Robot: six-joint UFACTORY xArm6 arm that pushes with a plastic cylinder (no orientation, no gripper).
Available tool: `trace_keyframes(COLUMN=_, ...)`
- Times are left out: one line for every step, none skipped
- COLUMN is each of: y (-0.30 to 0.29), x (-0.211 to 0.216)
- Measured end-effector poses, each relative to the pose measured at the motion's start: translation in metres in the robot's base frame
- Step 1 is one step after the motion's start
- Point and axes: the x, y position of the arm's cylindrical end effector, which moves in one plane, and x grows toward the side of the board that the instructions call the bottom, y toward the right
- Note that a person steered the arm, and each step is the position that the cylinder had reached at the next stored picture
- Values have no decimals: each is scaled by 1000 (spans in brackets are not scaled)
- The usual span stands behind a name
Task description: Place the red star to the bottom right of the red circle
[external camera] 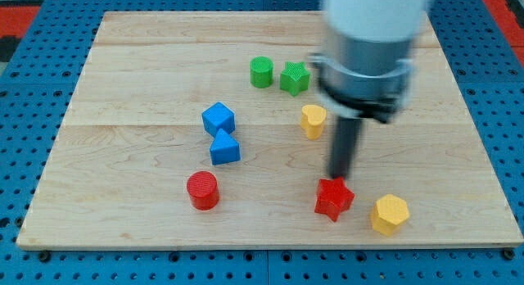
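The red star (334,198) lies near the board's bottom edge, right of centre. The red circle (202,191) stands well to its left, at about the same height in the view. My tip (338,177) is at the star's upper edge, touching or nearly touching it from the view's top. The dark rod rises from there to the arm's grey and white body (368,47) at the view's top right.
A yellow hexagon (390,214) sits just right of the red star. A yellow block (313,120) is above the star. A green circle (261,72) and green star (294,78) are near the top centre. A blue cube (219,119) and blue triangle (224,147) are left of centre. The wooden board (123,72) lies on a blue pegboard.
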Motion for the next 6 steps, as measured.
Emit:
trace_keyframes(y=25, x=16)
trace_keyframes(y=-8, x=34)
trace_keyframes(y=-62, x=32)
trace_keyframes(y=-103, x=26)
trace_keyframes(y=-17, x=14)
trace_keyframes(y=116, x=9)
